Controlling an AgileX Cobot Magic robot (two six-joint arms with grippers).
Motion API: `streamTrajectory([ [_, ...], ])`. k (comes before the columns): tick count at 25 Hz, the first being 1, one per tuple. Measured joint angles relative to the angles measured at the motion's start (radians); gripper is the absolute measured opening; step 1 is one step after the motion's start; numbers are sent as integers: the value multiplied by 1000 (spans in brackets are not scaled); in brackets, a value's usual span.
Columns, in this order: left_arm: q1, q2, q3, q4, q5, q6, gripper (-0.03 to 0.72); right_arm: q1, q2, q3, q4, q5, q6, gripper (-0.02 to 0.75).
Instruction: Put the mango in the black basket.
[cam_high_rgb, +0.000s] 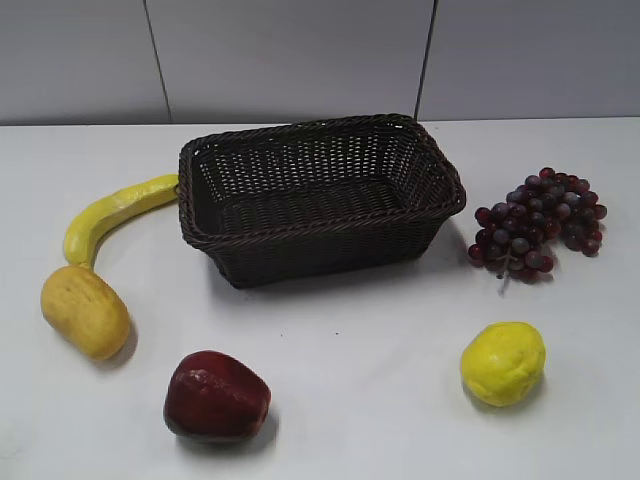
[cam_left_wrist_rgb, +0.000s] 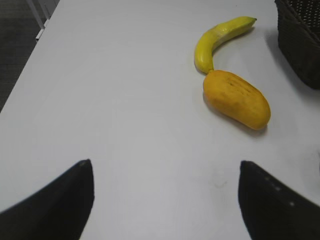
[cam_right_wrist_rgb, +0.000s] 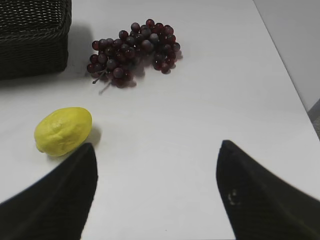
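Observation:
The mango (cam_high_rgb: 85, 311) is oblong and yellow-orange and lies on the white table at the left; it also shows in the left wrist view (cam_left_wrist_rgb: 236, 99). The black basket (cam_high_rgb: 320, 196), a woven rectangular one, stands empty at the middle back; a corner shows in the left wrist view (cam_left_wrist_rgb: 302, 40) and the right wrist view (cam_right_wrist_rgb: 32, 37). My left gripper (cam_left_wrist_rgb: 165, 165) is open and empty above bare table, short of the mango. My right gripper (cam_right_wrist_rgb: 156, 145) is open and empty. Neither gripper shows in the exterior view.
A curved yellow banana (cam_high_rgb: 115, 212) lies between mango and basket, its end touching the mango (cam_left_wrist_rgb: 218, 40). A dark red apple (cam_high_rgb: 215, 396) sits at the front. A round yellow lemon (cam_high_rgb: 503, 363) and purple grapes (cam_high_rgb: 540, 222) lie at the right.

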Motion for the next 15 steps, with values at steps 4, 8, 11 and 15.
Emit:
streamTrajectory([
  [4, 0, 0, 0, 0, 0, 0, 692, 0, 0, 0, 0, 0, 0, 571],
  [8, 0, 0, 0, 0, 0, 0, 692, 0, 0, 0, 0, 0, 0, 571],
  [11, 0, 0, 0, 0, 0, 0, 691, 0, 0, 0, 0, 0, 0, 571],
  [15, 0, 0, 0, 0, -1, 0, 658, 0, 0, 0, 0, 0, -1, 571],
])
